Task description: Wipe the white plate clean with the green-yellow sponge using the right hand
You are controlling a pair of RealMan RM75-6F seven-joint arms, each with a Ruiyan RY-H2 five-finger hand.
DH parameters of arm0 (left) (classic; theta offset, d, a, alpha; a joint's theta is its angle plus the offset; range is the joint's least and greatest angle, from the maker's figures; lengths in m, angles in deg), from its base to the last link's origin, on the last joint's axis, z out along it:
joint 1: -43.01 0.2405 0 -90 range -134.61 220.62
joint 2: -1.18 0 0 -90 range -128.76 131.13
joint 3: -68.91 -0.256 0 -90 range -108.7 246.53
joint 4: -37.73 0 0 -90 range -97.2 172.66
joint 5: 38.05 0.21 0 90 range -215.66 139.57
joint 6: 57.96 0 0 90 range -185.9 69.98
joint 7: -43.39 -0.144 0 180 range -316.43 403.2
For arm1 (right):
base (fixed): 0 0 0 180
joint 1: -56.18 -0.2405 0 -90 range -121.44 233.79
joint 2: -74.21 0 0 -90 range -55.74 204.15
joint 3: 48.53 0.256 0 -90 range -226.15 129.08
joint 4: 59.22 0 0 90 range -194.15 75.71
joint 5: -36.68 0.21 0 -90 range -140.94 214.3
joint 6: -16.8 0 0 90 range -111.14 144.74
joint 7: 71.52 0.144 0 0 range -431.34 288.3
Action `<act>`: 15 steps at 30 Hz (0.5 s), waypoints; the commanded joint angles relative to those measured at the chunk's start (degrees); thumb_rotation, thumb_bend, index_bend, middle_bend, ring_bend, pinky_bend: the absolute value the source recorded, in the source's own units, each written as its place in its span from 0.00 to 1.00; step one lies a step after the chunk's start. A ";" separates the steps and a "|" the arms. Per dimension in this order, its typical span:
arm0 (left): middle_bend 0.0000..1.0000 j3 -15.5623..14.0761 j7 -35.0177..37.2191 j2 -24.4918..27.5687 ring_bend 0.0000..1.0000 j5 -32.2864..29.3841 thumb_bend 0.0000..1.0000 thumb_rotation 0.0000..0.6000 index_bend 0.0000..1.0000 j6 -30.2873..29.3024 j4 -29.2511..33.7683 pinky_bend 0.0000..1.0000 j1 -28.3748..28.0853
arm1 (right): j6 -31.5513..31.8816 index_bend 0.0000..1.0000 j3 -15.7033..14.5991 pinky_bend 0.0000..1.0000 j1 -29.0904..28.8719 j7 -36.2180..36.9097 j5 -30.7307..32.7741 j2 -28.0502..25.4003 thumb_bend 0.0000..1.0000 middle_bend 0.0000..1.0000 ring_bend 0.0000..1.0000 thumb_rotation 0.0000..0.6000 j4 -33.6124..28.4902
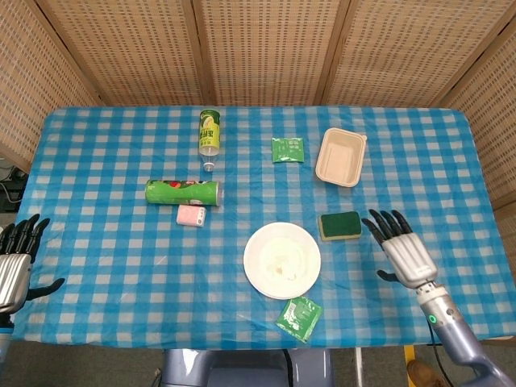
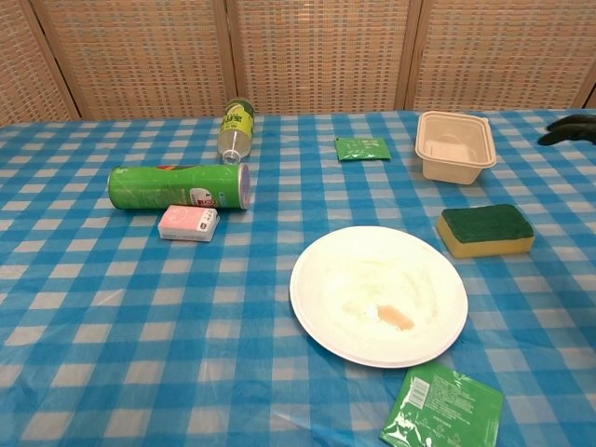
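The white plate (image 1: 282, 260) (image 2: 379, 293) lies near the table's front middle, with an orange smear on it in the chest view. The green-yellow sponge (image 1: 339, 226) (image 2: 486, 230) lies green side up just right of the plate. My right hand (image 1: 403, 251) hovers open with fingers spread, a short way right of the sponge and not touching it; only its dark fingertips (image 2: 570, 128) show at the chest view's right edge. My left hand (image 1: 14, 264) is open at the table's front left edge, holding nothing.
A green chip can (image 1: 183, 192) lies on its side with a pink packet (image 1: 191, 215) beside it. A bottle (image 1: 210, 135) lies at the back. A beige food box (image 1: 342, 156) and green sachet (image 1: 288, 149) sit behind the sponge. Another green sachet (image 1: 299, 317) lies in front of the plate.
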 commanded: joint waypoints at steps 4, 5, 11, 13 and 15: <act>0.00 1.04 -0.25 -0.32 0.00 -2.53 0.00 1.00 0.00 1.57 -0.89 0.00 -0.89 | -14.43 0.17 4.71 0.19 -12.73 2.02 5.24 6.21 0.01 0.17 0.11 1.00 6.33; 0.00 1.14 -0.20 -0.33 0.00 -2.82 0.00 1.00 0.00 1.65 -1.02 0.00 -0.93 | -15.52 0.18 4.99 0.24 -13.75 2.28 5.82 7.14 0.03 0.18 0.13 1.00 7.60; 0.00 1.61 0.38 -0.29 0.00 -4.73 0.00 1.00 0.00 2.99 -1.67 0.00 -1.43 | -20.39 0.22 5.43 0.32 -18.59 1.04 9.45 13.14 0.11 0.22 0.17 1.00 15.43; 0.00 1.67 0.30 -0.32 0.00 -5.10 0.00 1.00 0.00 3.27 -1.87 0.00 -1.57 | -21.08 0.22 5.11 0.32 -19.59 0.27 9.85 14.67 0.11 0.22 0.17 1.00 17.52; 0.00 1.73 0.15 -0.40 0.00 -5.45 0.00 1.00 0.00 3.46 -2.00 0.00 -1.67 | -21.80 0.22 4.72 0.32 -20.60 -0.99 10.31 16.21 0.12 0.22 0.17 1.00 20.04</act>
